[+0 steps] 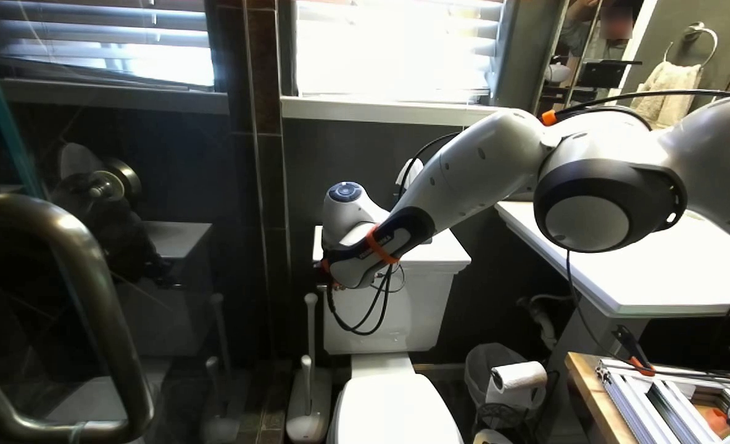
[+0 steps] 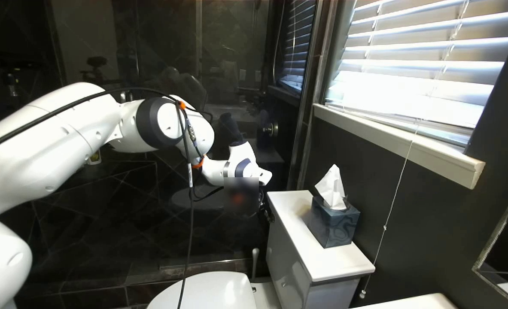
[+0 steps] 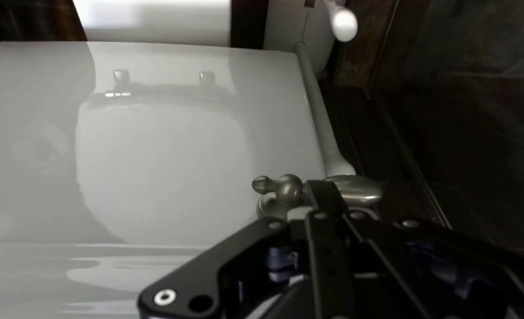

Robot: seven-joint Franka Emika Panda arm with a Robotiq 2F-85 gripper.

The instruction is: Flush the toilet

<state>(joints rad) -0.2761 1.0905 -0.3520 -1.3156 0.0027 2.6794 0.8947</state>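
Observation:
The white toilet shows in both exterior views, with its boxy tank (image 1: 423,302) (image 2: 290,257) against the wall and its bowl lid down. In the wrist view the tank front (image 3: 155,177) fills the left side. The metallic flush lever (image 3: 357,188) sits at the tank's front corner and points right. My gripper (image 3: 326,195) has its dark fingers together, directly over the lever's middle part and hiding it. Whether the fingertips touch the lever cannot be told. In an exterior view the gripper is beside the tank corner, mostly blurred; the wrist link largely hides it in the exterior view from the front.
A dark tissue box (image 2: 333,221) stands on the tank lid. White long-handled brushes (image 1: 311,320) stand beside the tank, near the glass shower wall. A metal door handle (image 1: 93,296), a white counter (image 1: 667,271), a bin (image 1: 485,364) and a paper roll (image 1: 519,375) are around.

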